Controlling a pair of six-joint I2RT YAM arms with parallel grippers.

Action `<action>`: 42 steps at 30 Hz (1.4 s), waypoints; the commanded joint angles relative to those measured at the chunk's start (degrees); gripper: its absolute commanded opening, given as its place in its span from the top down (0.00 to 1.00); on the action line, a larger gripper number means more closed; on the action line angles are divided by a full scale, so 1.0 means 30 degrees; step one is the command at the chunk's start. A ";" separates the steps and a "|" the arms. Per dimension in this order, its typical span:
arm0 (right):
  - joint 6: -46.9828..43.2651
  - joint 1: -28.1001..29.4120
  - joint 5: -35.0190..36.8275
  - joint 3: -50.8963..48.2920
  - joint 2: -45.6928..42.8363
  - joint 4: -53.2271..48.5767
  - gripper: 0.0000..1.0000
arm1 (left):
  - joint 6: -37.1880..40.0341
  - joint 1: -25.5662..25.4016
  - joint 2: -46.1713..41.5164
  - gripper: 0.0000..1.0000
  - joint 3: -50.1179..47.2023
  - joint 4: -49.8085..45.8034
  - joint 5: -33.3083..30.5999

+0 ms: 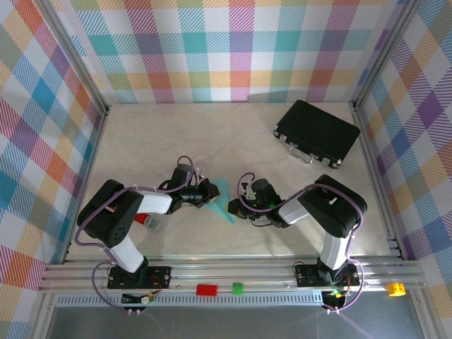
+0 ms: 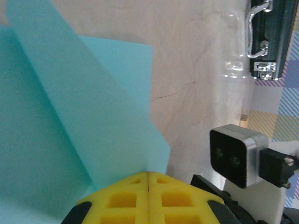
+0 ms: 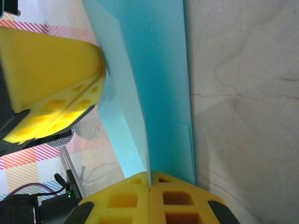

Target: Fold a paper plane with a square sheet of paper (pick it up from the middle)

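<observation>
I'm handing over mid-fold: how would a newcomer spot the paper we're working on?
On the pale table, look between the two arms. The light-blue paper, folded to a point, is pinched by the left gripper and right gripper. Unlike the black case at the far right, it is thin and pale blue.

Left pincer (image 2: pixel 148 174), right pincer (image 3: pixel 149 174): both closed.

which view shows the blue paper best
Left wrist: the blue paper sits large and close there, its overlapping folded layers and edges clear. Top external gives a small, distant triangle of it. Right wrist gives a narrow strip at a steep angle, with one fold line visible.
</observation>
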 commanded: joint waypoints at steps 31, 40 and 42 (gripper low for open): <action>0.0511 0.0210 0.0569 -0.0398 0.0736 -0.1851 1.00 | 0.0873 -0.0257 0.1003 0.94 0.0840 -0.0320 0.0699; 0.0456 0.0208 0.0541 -0.0313 0.0748 -0.2071 1.00 | 0.0953 -0.0251 0.1542 0.94 0.1064 -0.0281 0.0752; 0.0453 0.0220 0.0512 -0.0281 0.0772 -0.2082 1.00 | 0.0965 -0.0252 0.1607 0.94 0.1111 -0.0292 0.0746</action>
